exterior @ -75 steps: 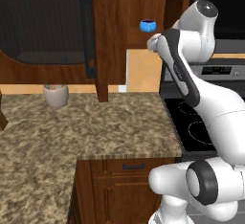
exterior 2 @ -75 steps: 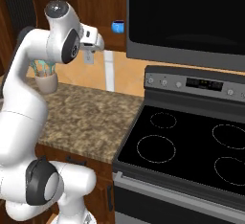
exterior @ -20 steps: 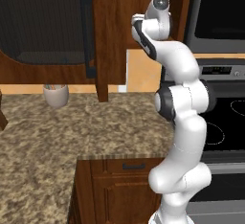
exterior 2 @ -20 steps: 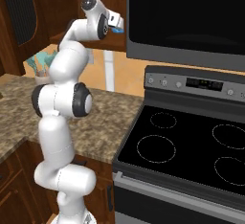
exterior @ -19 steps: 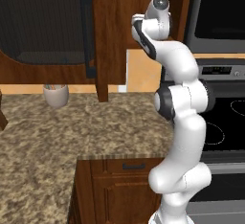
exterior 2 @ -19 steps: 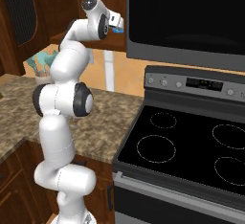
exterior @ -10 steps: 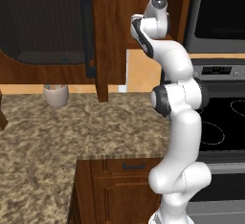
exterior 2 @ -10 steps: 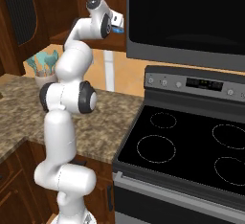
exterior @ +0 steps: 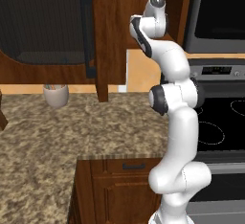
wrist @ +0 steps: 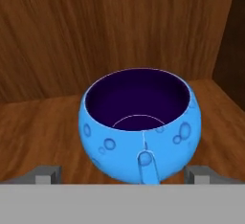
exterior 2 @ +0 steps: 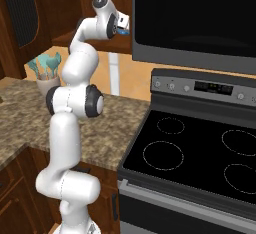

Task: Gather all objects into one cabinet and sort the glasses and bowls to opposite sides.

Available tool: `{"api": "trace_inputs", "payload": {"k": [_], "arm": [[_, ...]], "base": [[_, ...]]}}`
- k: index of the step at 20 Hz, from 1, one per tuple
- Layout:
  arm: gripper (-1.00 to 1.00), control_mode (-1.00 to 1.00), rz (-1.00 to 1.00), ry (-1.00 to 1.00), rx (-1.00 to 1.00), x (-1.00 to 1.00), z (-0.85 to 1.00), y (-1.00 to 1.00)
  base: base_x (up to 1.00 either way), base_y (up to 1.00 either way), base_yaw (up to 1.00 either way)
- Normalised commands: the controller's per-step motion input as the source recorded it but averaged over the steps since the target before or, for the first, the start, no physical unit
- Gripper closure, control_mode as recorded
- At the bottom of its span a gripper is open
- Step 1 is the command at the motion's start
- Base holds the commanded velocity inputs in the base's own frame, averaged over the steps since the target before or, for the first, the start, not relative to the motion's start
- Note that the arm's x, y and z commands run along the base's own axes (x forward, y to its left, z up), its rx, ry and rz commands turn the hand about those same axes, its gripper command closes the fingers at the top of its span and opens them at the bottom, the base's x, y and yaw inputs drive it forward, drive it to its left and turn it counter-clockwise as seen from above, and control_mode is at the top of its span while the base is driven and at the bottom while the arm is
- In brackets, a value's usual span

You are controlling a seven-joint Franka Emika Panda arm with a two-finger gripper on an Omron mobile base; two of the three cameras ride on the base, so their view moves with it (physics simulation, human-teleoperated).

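— So, how wide are your fingers just now, and what are they on?

— Wide. In my hand view my gripper [wrist: 125, 176] has its left tip [wrist: 47, 174] low at one side and the other tip low at the far right, and the blue cup [wrist: 140, 132] sits between them with a gap on each side. I touch nothing and hold nothing.

— Where does the cup stand?

— On the wooden shelf [wrist: 38, 127] inside the cabinet, upright, its dark inside showing, its handle [wrist: 147, 166] turned toward me. A wooden back wall stands behind it and a darker side panel to the right.

— What do the base views give that the hand view lacks?

— From the left base view: the dark-panelled cabinet door [exterior: 43, 22] with its long black handle [exterior: 88, 31], the beige crock [exterior: 56, 95] on the granite counter [exterior: 62, 137], then my arm reaching up into the cabinet [exterior: 115, 31]. The cup is hidden behind my wrist there. From the right base view: the crock with teal utensils [exterior 2: 46, 73], a sliver of the blue cup [exterior 2: 124, 29] just beyond my hand, the black stove [exterior 2: 200, 153] with 4 rings and a dark microwave [exterior 2: 195, 13] above it.
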Motion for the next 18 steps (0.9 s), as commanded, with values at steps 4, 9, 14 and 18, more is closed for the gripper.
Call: {"api": "trace_inputs", "payload": {"k": [4, 9, 14, 18], "arm": [[-1.00, -1.00, 0.00, 0.00, 0.03, 0.16, -0.13, 0.00], [-1.00, -1.00, 0.00, 0.00, 0.03, 0.16, 0.00, 0.00], [1.00, -1.00, 0.00, 0.00, 0.03, 0.01, 0.00, -0.06], [1.00, -1.00, 0.00, 0.00, 0.02, 0.00, 0.00, -0.08]], "base": [[0.00, 0.00, 0.00], [0.00, 0.00, 0.00], [0.00, 0.00, 0.00], [0.00, 0.00, 0.00]]}}
